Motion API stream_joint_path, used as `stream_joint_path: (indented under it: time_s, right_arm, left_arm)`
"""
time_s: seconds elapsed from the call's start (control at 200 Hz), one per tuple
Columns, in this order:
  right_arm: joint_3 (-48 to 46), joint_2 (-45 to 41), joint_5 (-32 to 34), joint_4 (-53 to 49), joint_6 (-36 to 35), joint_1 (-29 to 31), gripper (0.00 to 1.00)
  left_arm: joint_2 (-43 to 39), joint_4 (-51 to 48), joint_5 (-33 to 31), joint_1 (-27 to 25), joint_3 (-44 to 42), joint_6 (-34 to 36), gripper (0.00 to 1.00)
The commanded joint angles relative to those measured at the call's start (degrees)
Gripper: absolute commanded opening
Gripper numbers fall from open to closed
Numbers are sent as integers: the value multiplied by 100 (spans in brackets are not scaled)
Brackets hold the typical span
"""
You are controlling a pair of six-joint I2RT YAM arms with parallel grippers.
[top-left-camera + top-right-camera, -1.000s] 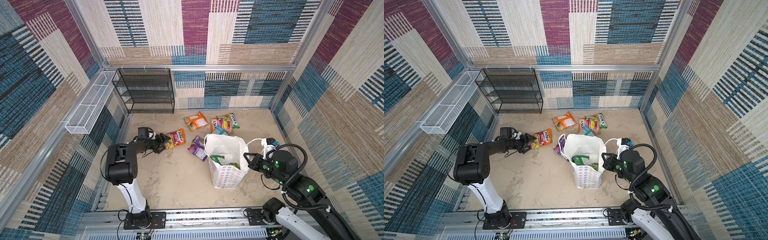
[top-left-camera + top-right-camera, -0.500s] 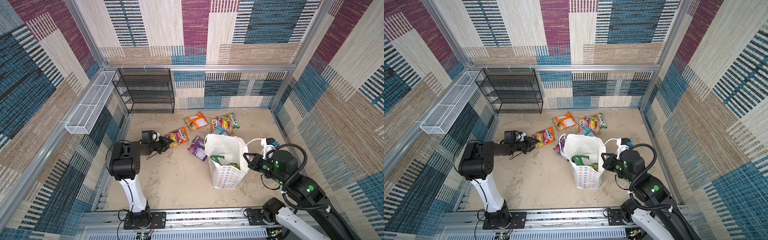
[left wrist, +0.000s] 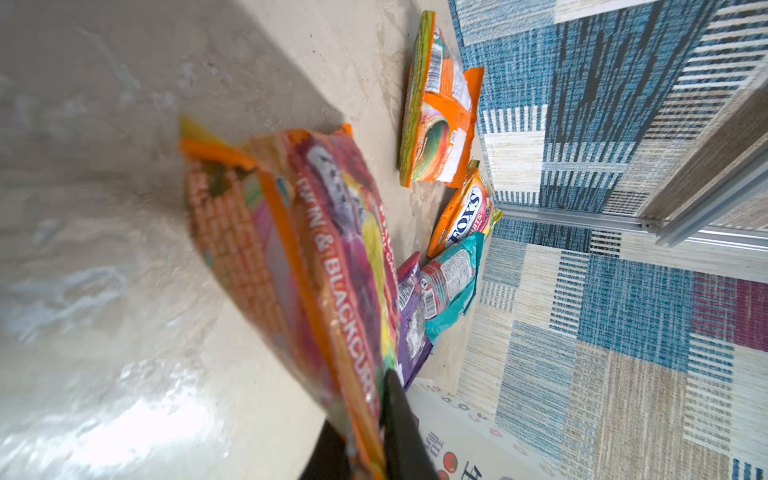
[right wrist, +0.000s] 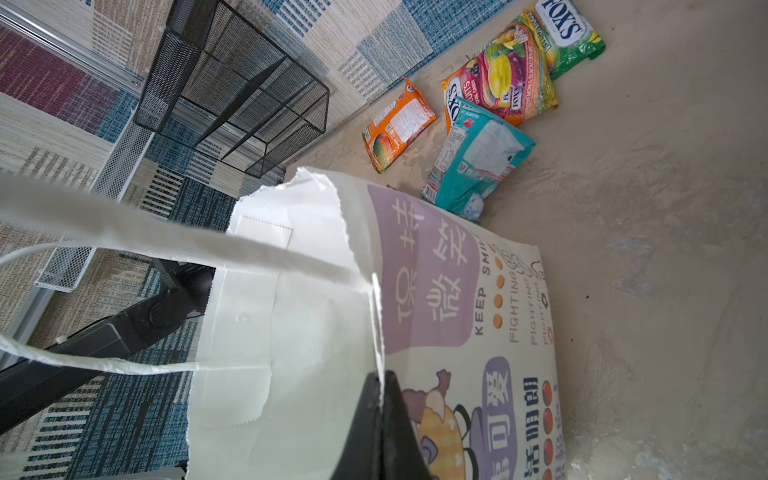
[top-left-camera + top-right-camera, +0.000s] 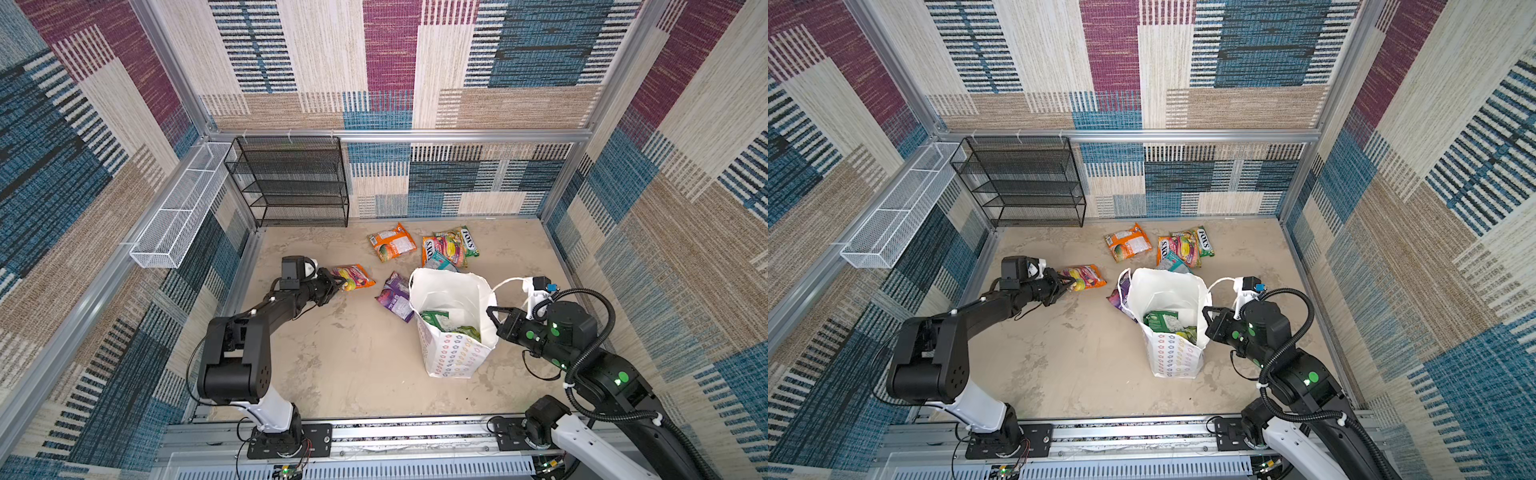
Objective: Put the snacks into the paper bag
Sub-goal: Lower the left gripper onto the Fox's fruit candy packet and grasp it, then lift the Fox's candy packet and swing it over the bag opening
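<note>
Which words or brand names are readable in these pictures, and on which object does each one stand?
"FOX'S": green packet.
"FOX'S": multicolour fruit packet.
"& BLACKCURR", cut off: held orange packet.
"KEEP SMIL": paper bag.
"FIGHTING": paper bag.
Back print of teal packet: too small to read.

black mesh rack (image 5: 291, 183) at back wall; white wire basket (image 5: 178, 212) beside it
</note>
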Motion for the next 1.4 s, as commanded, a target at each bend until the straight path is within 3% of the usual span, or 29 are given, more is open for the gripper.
stream_joint_path:
  time_s: [0.0,0.421,0.586,0.726,0.806,1.032,1.232,1.392]
  right_arm:
    - [32,-1,-103,86,57,2,0]
    - [179,73,-17,80,-127,2,0]
    - [186,90,-196,141,-110,2,0]
    - [222,37,-366,216,-67,2,0]
    - [182,-31,-367,226,-29,8,0]
    - [186,-66,-535,408,116,4,0]
    - [256,-130,-451,417,186,2,0]
    - [324,-99,-373,302,188,2,0]
  left_arm:
    - [-619,-522,-196,-50,-109,195,0]
    - [-4062,-3013,-828,-325,-160,504,0]
    - [-4883,-4192,-626,-331,731,712,0]
    - [-4968,-5118,-350,-334,1897,1048,0]
    - [-4944,-5124,196,-328,2276,965,0]
    - [-4301,-5115,990,-375,3818,793,0]
    - [-3849,-5121,1120,-559,4768,666,0]
    - [-3574,-5118,775,-1255,5106,756,0]
